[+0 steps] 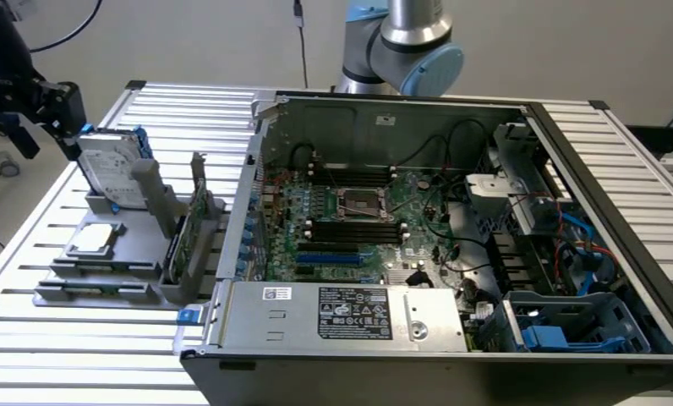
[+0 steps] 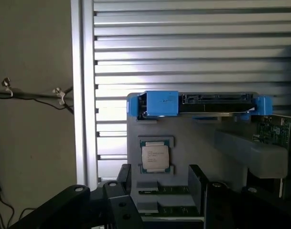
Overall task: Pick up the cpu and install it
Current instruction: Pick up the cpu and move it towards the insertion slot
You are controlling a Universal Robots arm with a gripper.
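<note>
Hovering at the exterior view's left with the gripper [image 1: 43, 127] near the hard drive [image 1: 111, 173], with black fingers [image 2: 196, 183] spread wide and pinching nothing. Looking down in the wrist view between those fingers onto the cpu [image 2: 155, 157], lying flat, silver top up, in a square recess of the grey parts holder [image 2: 193, 138], touched by nothing. Resting, in the exterior view, on that holder's upper tier on the slatted aluminium table [image 1: 43, 338], well apart from the open computer case [image 1: 370, 123] towards the exterior view's right. Standing on edge at the holder's far end, beyond the cpu: the hard drive with its blue rails. Upright in a slot beside the cpu: a green expansion card [image 1: 198, 224]. Lying in the lower tiers: what look like memory sticks [image 2: 164, 191]. Inside the case: the motherboard [image 1: 427, 220] with the metal-framed cpu socket [image 1: 359, 201] near its middle, between rows of black memory slots, and the silver power supply [image 1: 336, 317] along the near edge. Rising behind the case: the arm [image 1: 410, 51], grey and blue.
</note>
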